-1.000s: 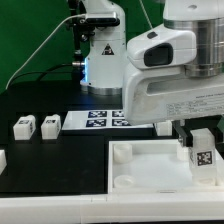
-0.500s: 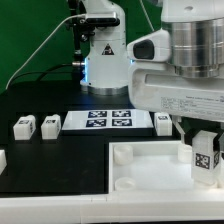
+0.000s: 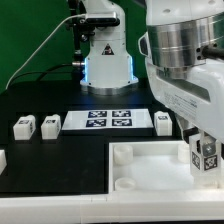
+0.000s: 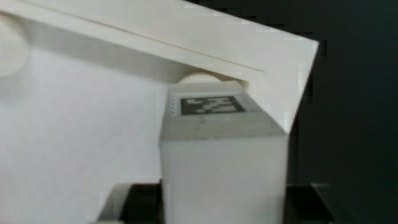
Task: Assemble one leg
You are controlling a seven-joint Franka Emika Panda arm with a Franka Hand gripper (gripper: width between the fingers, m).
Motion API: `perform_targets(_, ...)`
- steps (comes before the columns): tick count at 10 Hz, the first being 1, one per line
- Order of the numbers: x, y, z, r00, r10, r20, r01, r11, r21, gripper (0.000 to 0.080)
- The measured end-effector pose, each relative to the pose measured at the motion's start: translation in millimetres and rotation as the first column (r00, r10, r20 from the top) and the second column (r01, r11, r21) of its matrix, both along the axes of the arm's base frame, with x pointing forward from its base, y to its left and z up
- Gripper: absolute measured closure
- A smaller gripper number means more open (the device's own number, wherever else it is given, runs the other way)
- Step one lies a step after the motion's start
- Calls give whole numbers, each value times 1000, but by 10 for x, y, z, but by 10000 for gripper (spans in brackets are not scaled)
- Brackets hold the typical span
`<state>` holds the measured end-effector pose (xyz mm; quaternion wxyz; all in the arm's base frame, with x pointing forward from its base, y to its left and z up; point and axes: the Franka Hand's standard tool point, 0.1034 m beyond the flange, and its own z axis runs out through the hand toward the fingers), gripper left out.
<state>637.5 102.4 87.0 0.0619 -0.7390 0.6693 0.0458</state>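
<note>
My gripper is shut on a small white leg with a black-and-white tag on its face. I hold it upright at the near right corner of the large white tray on the exterior view's right. In the wrist view the leg fills the middle between my dark fingers, its end at the tray's corner. Two more legs lie on the black table at the exterior view's left, and another leg lies beside the marker board.
The marker board lies flat behind the tray. A white part shows at the left edge of the exterior view. The robot base stands at the back before a green backdrop.
My arm has shifted a little toward the exterior view's left, the held leg has turned nearly in place, and the wrist has turned. The tray and loose legs have not moved.
</note>
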Motion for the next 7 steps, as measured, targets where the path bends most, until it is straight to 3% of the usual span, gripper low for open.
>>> perform_targets(1, -18, 17, 2, 998, -70, -4, 70, 998, 1, 508)
perform_targets(3, -17, 20, 1, 1000, -9, 5, 9, 1000, 2, 508)
perform_targets(4, -23, 8, -4, 995, 100, 18, -100, 995, -4, 453)
perform_targets(5, -17, -13, -14, 934, 353, 49, -352, 936, -14, 263)
perform_targets(6, -5, 35, -34, 846, 530, 63, -529, 848, -32, 263)
perform_targets(7, -3, 115, -60, 725, 684, 78, -682, 729, -52, 173)
